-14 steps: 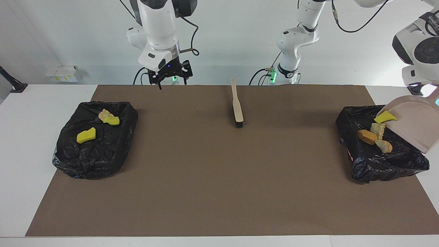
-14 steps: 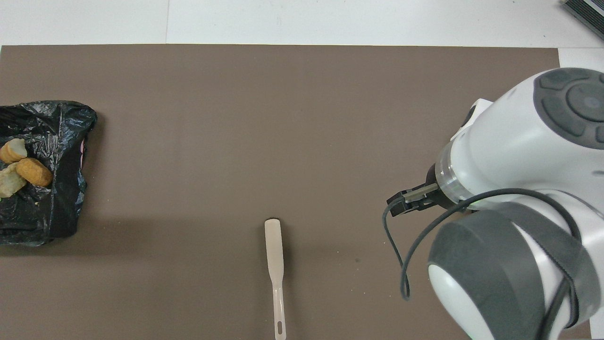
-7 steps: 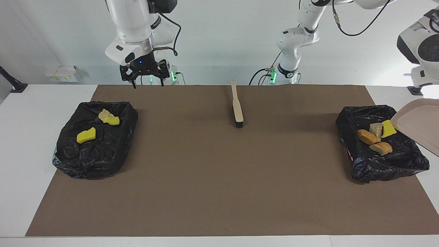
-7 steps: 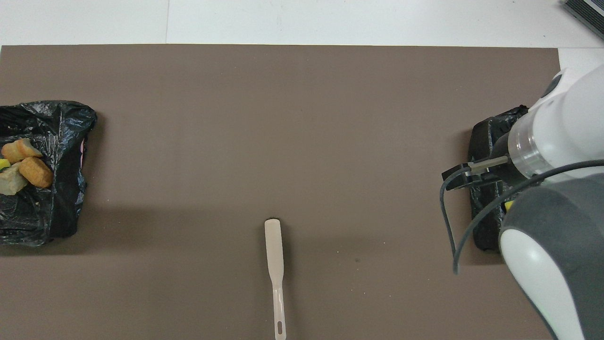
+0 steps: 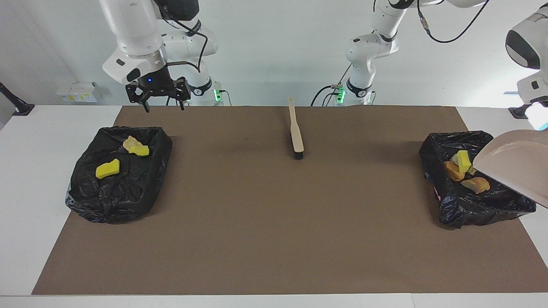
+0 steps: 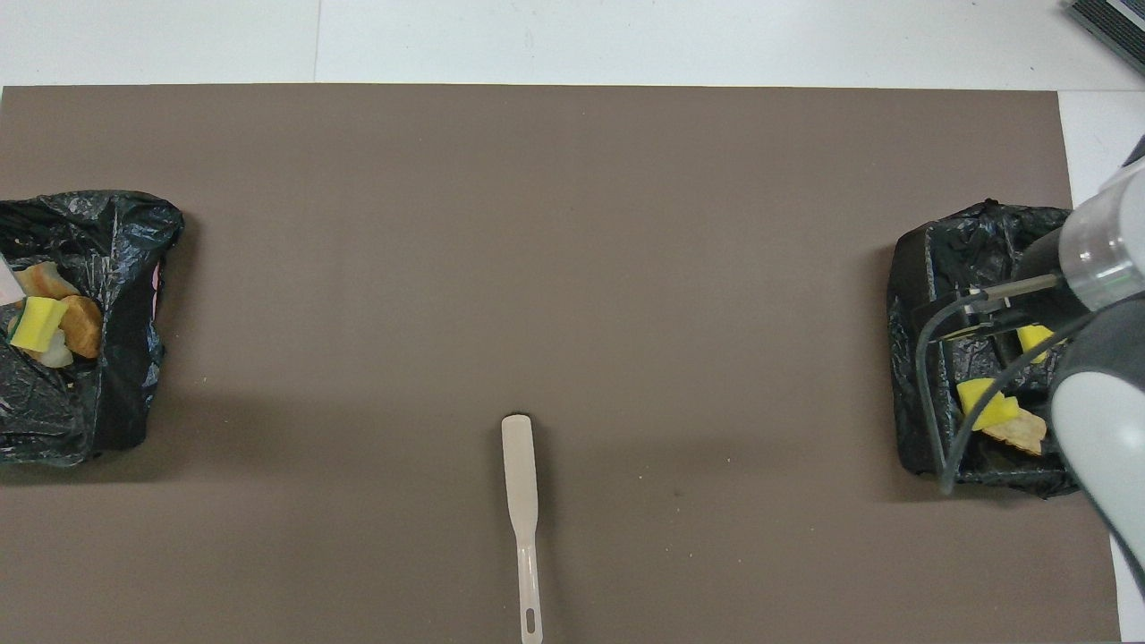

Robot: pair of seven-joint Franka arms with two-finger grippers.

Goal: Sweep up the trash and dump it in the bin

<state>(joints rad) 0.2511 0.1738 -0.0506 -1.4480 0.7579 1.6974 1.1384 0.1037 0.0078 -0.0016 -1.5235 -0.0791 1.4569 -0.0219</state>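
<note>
White walls back a white table covered by a brown mat. Two bins lined with black bags sit on the mat, one at each end. The bin at the left arm's end holds a heap of trash: a yellow sponge bit on top, an orange-brown lump and tan chunks beside it. A pink dustpan hangs tilted over this bin, its lip just above the heap. The left gripper is out of view past the picture's edge; it is closed, and the pan's handle runs off toward it, so the grip itself cannot be seen. The other bin, at the right arm's end, holds two yellow sponge bits and a tan chunk. The right gripper hangs with fingers spread wide and empty, high over that bin. A brush lies on the mat midway between the bins, near the robots, bristles pointing away from them.
</note>
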